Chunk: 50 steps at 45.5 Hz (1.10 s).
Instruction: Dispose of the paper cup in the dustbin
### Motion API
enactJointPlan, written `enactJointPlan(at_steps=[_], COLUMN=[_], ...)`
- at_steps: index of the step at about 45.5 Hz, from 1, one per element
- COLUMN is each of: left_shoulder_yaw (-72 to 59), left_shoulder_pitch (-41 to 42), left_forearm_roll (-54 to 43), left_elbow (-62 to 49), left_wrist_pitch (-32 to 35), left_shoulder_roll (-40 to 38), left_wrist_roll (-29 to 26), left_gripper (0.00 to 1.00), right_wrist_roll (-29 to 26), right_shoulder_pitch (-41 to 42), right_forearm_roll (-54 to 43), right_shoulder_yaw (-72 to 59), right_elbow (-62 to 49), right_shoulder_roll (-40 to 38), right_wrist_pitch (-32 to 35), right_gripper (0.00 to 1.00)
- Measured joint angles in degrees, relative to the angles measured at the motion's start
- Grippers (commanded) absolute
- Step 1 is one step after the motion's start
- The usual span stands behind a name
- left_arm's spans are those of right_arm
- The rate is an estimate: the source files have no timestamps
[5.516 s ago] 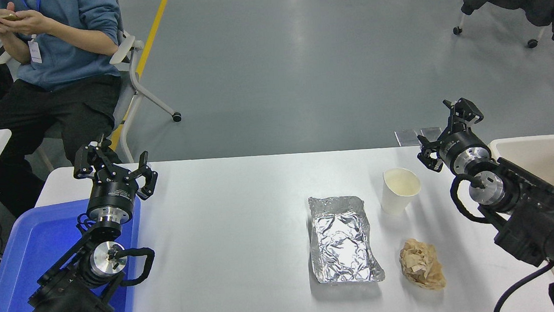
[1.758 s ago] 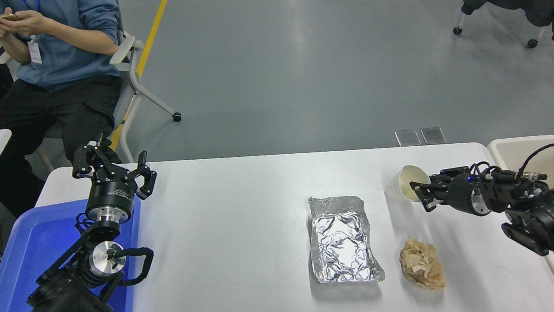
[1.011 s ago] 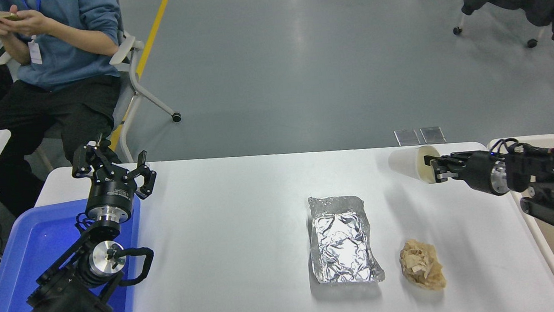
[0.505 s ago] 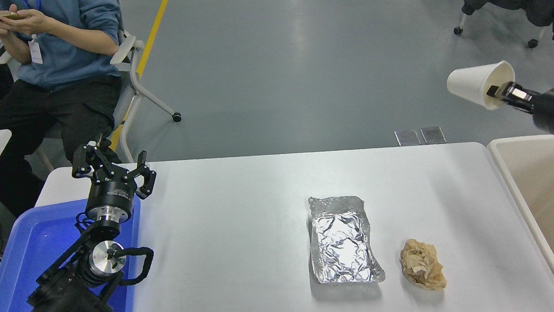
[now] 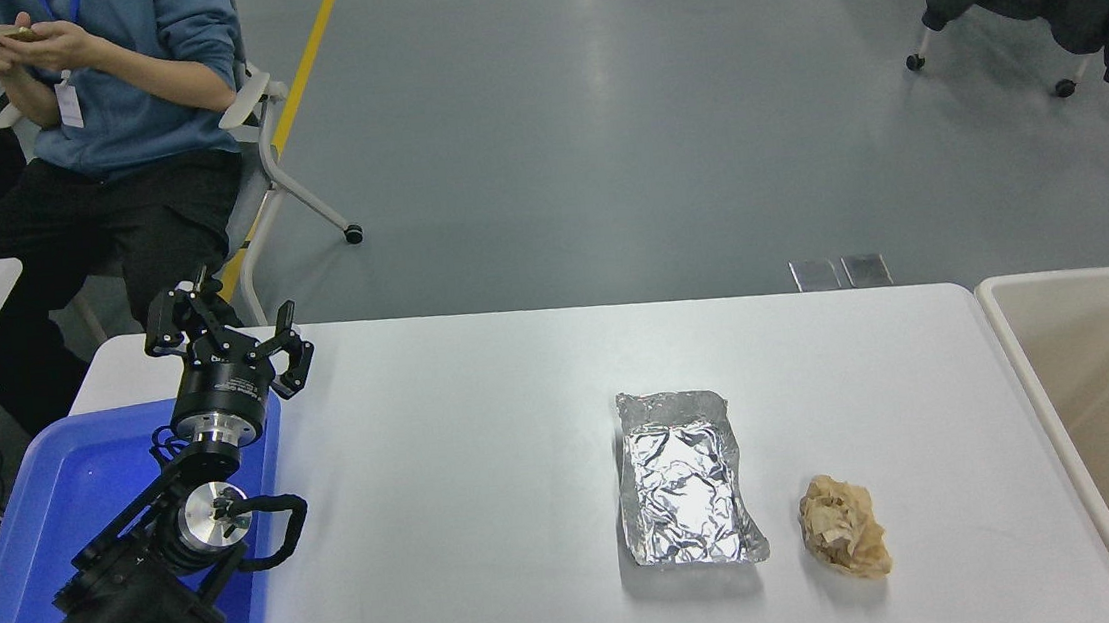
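White table [image 5: 485, 438] | dustbin [image 5: 1006, 312] cut off at right edge | left gripper [image 5: 227, 335] parked (fingers spread)

we see a bright, evenly lit, sharp view; overhead light glares on the grey floor [image 5: 593, 67], and the foil tray [image 5: 685, 481] casts a soft shadow.

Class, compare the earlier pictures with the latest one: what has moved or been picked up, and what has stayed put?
The right arm took the paper cup by its rim, lifted it up and rightward off the table, and both have now left the view. The visible part of the dustbin shows no cup. Unchanged: the left tool parked open over the blue tray, the foil tray, and the crumpled brown paper ball.
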Motion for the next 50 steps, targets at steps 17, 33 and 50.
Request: enactJointPlan(at_steps=[17,33,50], left_shoulder_yaw=[0.0,0.0,0.0], left_shoulder_pitch=[0.0,0.0,0.0], left_forearm_roll=[0.0,0.0,0.0], left_elbow=[0.0,0.1,0.1], left_wrist_pitch=[0.0,0.0,0.0], left_shoulder_roll=[0.0,0.0,0.0], left_wrist_roll=[0.0,-0.1,-0.1], left_gripper=[1.0,1.0,1.0], right_wrist_roll=[-10.9,-12.7,-6.6], right_shoulder_pitch=[-6.0,-13.9,-22.9], right_forearm_roll=[20.6,23.4,18.4], right_shoulder_yaw=[13.9,25.1,29.3], right_elbow=[-6.0,-14.1,-18.7], right_shoulder_roll=[6.1,15.1,20.8], right_wrist_pitch=[-13.7,-17.3,-7.1], right_gripper=[0.0,0.0,0.0])
